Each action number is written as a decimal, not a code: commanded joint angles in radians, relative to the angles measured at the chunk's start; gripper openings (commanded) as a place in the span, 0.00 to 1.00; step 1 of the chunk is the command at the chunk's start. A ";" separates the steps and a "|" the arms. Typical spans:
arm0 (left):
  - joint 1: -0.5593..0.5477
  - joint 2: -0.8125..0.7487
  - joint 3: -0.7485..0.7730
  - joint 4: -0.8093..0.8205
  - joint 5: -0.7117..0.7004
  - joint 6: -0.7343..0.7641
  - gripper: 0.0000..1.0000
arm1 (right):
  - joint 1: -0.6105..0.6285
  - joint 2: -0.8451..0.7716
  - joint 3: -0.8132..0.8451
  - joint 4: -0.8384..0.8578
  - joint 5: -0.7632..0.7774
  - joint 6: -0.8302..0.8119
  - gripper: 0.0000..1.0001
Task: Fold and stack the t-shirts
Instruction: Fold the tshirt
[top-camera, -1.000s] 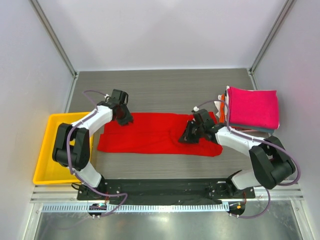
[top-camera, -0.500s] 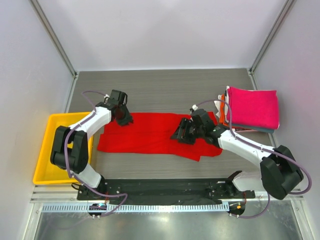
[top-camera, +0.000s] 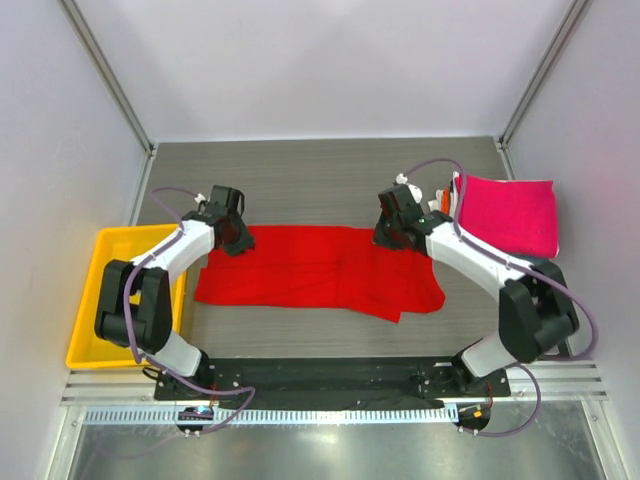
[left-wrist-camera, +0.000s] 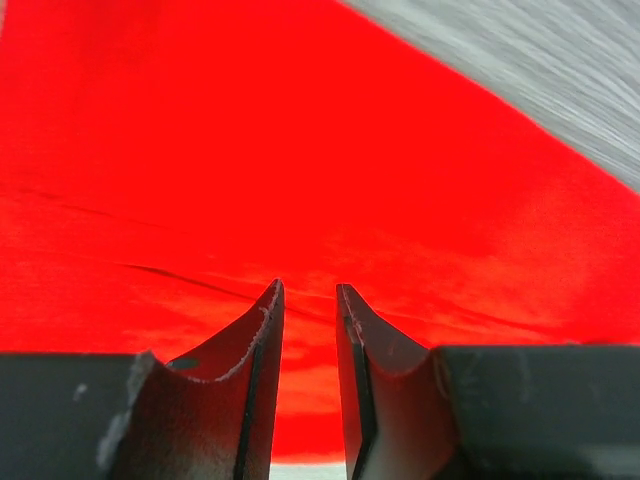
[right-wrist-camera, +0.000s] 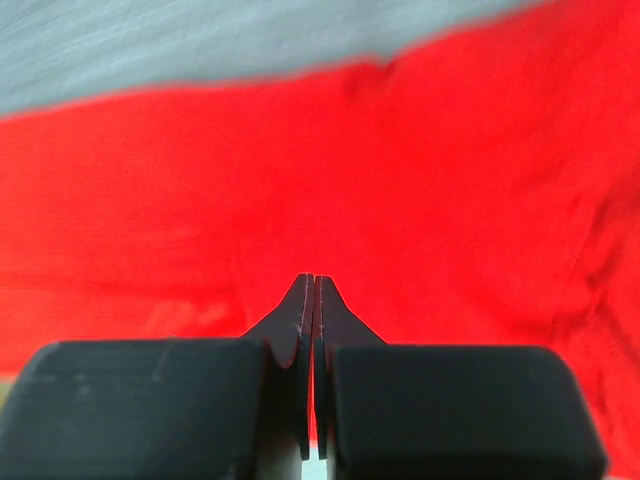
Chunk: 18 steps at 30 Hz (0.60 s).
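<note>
The red t-shirt (top-camera: 310, 270) lies flat as a long band across the middle of the table, its near right edge rumpled into a point. My left gripper (top-camera: 235, 243) sits over its far left corner. The jaws stand a narrow gap apart, and flat red cloth (left-wrist-camera: 300, 150) shows through the gap with nothing pinched (left-wrist-camera: 308, 287). My right gripper (top-camera: 388, 238) hovers at the shirt's far right edge, shut (right-wrist-camera: 313, 277), with red cloth (right-wrist-camera: 400, 180) below it. A stack of folded t-shirts sits at the right, the magenta-pink one (top-camera: 505, 215) on top, with orange (top-camera: 443, 215) and white edges showing.
A yellow tray (top-camera: 90, 300) sits at the left edge of the table beside the left arm. White walls enclose the table on three sides. The right forearm (top-camera: 470, 265) crosses in front of the stack.
My right gripper let go of the shirt's near right part, leaving it rumpled. It moved back to the far right edge and shut. My left gripper shifted slightly left.
</note>
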 joint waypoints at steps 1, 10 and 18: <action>0.047 -0.016 -0.063 0.100 -0.044 -0.053 0.28 | -0.042 0.100 0.126 -0.018 0.075 -0.059 0.01; 0.173 0.147 -0.045 0.140 0.025 -0.122 0.26 | -0.156 0.371 0.229 0.017 -0.097 -0.062 0.01; 0.234 0.228 -0.076 0.143 0.047 -0.147 0.25 | -0.234 0.479 0.236 0.039 0.079 -0.042 0.01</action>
